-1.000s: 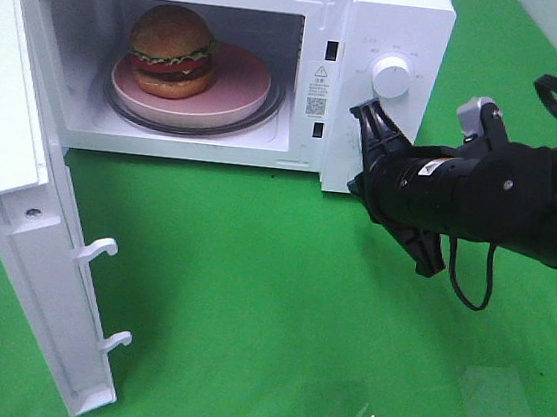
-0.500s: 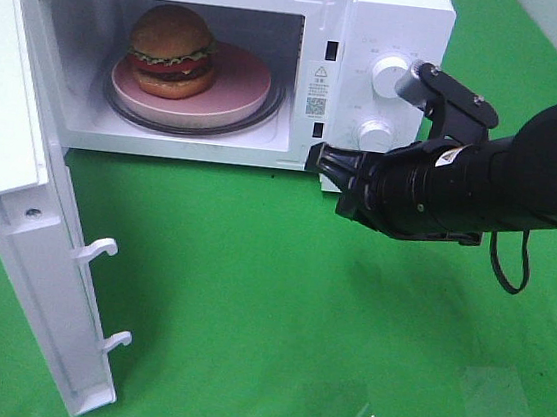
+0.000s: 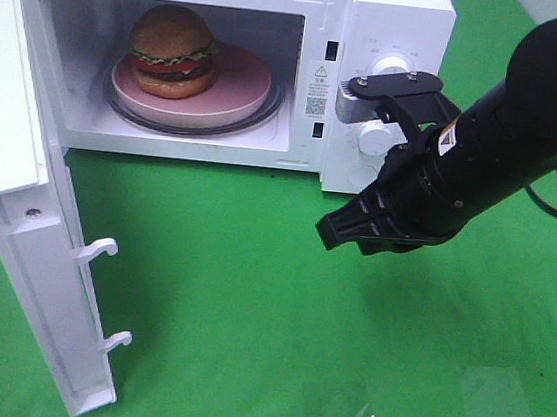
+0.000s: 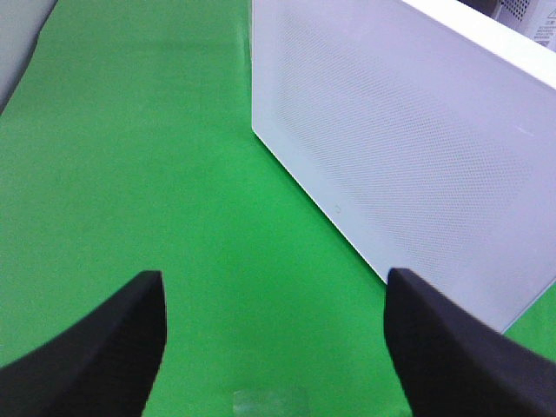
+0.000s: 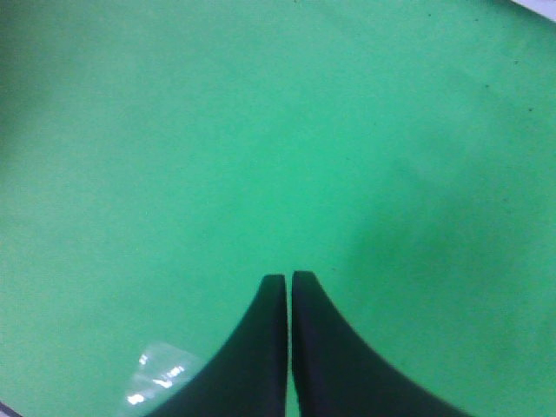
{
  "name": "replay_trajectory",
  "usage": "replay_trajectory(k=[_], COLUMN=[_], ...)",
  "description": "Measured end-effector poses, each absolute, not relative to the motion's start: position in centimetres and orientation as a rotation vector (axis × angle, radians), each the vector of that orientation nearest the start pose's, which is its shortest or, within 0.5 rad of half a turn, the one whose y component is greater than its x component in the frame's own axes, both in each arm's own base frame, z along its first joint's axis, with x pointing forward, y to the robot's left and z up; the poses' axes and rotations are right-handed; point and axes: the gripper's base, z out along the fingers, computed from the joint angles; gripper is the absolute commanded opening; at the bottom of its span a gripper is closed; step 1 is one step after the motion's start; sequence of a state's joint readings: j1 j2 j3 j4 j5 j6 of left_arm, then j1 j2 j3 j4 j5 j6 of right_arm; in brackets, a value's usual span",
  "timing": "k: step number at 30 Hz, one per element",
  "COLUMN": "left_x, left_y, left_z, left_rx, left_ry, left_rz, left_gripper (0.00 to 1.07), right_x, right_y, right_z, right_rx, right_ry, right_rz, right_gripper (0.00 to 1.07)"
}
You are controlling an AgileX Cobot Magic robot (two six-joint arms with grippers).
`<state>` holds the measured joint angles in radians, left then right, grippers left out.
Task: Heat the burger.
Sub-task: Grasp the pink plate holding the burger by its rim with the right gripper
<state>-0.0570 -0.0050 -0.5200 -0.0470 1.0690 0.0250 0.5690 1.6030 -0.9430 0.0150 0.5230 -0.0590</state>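
My right gripper point(image 3: 331, 233) hangs closed tight and empty above the green surface point(image 3: 246, 316); my left gripper point(image 4: 274, 276) gapes, holding nothing. The burger point(image 3: 171, 50) sits at the left edge of the pink plate point(image 3: 242, 89) inside the open microwave point(image 3: 397, 11).

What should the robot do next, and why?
Probably open the shut right gripper and move it back to the microwave's control knobs: the burger already sits on the pink plate inside the microwave.
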Motion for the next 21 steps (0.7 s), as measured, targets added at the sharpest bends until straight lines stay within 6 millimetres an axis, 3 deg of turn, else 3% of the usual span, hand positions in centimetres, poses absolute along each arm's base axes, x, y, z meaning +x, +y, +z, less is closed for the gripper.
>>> replay_trajectory(k=[3,4,5,7,10,12,13,14,21], left_x=[-0.86,-0.86,-0.86,-0.86,-0.86,-0.86,-0.86,-0.86,-0.86], left_y=[-0.33,-0.33,-0.33,-0.33,-0.33,-0.33,-0.33,-0.33,-0.33], left_z=[28.21,28.21,28.21,28.21,28.21,28.21,28.21,28.21,28.21], left_rx=[0.086,0.086,0.086,0.086,0.086,0.086,0.086,0.086,0.086], left_ry=[2.026,2.026,2.026,2.026,2.026,2.026,2.026,2.026,2.026], left_rz=[-0.076,-0.076,-0.076,-0.076,-0.076,-0.076,-0.076,-0.076,-0.076], left_gripper=[0.65,0.65,0.65,0.65,0.65,0.65,0.65,0.65,0.65], right_x=[26.35,26.37,26.37,26.24,26.20,26.16,26.16,26.20,26.48], right_y=[16.80,16.60,16.60,16.34,16.30,16.21,16.21,16.20,16.36], right_z=[20.81,21.09,21.09,21.30,21.28,21.25,21.25,21.26,21.40], right_rx=[-0.873,-1.031,-1.031,-1.356,-1.424,-1.728,-1.728,-1.858,-2.126], right_ry=[2.540,2.512,2.512,2.408,2.377,2.187,2.187,2.079,1.768], right_rz=[0.144,0.071,0.071,-0.029,-0.045,-0.119,-0.119,-0.154,-0.244], right_gripper=[0.01,0.02,0.02,0.02,0.02,0.03,0.03,0.04,0.10])
